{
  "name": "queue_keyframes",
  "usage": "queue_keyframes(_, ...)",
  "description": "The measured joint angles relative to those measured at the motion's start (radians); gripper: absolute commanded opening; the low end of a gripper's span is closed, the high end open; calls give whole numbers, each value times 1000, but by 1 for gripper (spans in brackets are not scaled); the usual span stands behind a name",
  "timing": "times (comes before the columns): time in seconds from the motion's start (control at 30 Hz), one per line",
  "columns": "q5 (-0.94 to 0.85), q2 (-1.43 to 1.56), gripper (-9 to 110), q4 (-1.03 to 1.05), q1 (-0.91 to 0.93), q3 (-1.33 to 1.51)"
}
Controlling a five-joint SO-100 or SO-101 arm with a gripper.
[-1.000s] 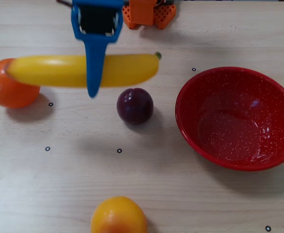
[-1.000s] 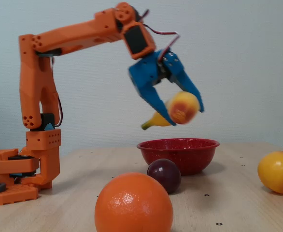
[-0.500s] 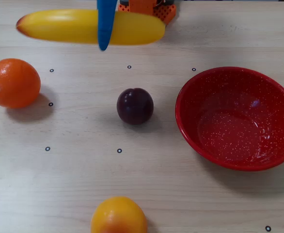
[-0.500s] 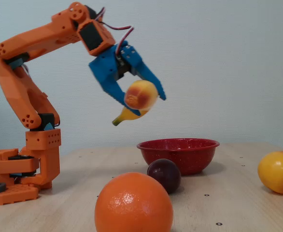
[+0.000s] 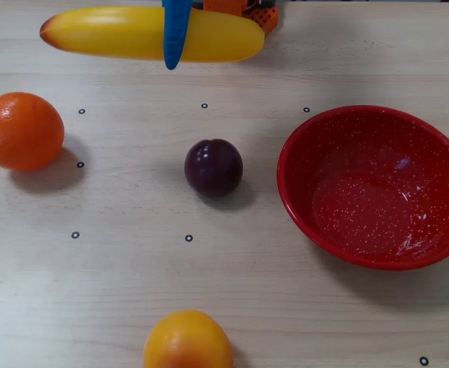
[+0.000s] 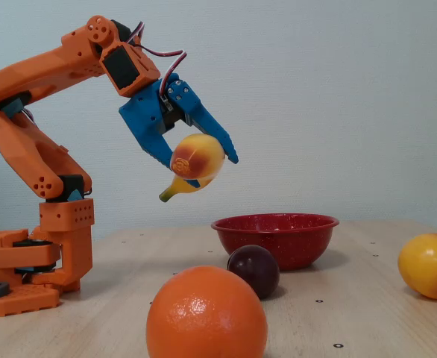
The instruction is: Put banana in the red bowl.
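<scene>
Pulled back toward the arm's base, the banana (image 6: 196, 159) now hangs high in the air, left of the red bowl (image 6: 275, 236); blue jaws are clamped around its middle; it could slip and fall on the counter (image 5: 232, 276) or the plum (image 5: 213, 166); overhead, the arm is cut off.

From above I see my blue finger (image 5: 175, 34) crossing the middle of the banana (image 5: 117, 34), which lies lengthwise along the top edge, its orange-red tip at the left. The red bowl (image 5: 301, 138) stands at the right, well apart from the banana. A dark plum (image 5: 213, 166) sits in the centre of the wooden table (image 5: 232, 284), an orange (image 5: 20, 131) at the left, a yellow-orange fruit (image 5: 187, 341) at the bottom edge.
</scene>
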Motion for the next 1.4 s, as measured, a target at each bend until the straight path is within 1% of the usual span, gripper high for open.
queue_keyframes(0.1,-2,-2,0,-46,-23,-3)
queue_keyframes(0.37,0,-112,0,-51,-186,-123)
queue_keyframes(0.53,2,-186,0,-51,-308,-189)
queue_keyframes(0.73,3,-238,0,-51,-466,-190)
queue_keyframes(1.0,2,-345,0,-12,-650,-354)
queue_keyframes(1.2,3,-526,0,8,-666,-477)
queue_keyframes(1.4,3,-637,0,29,-673,-572)
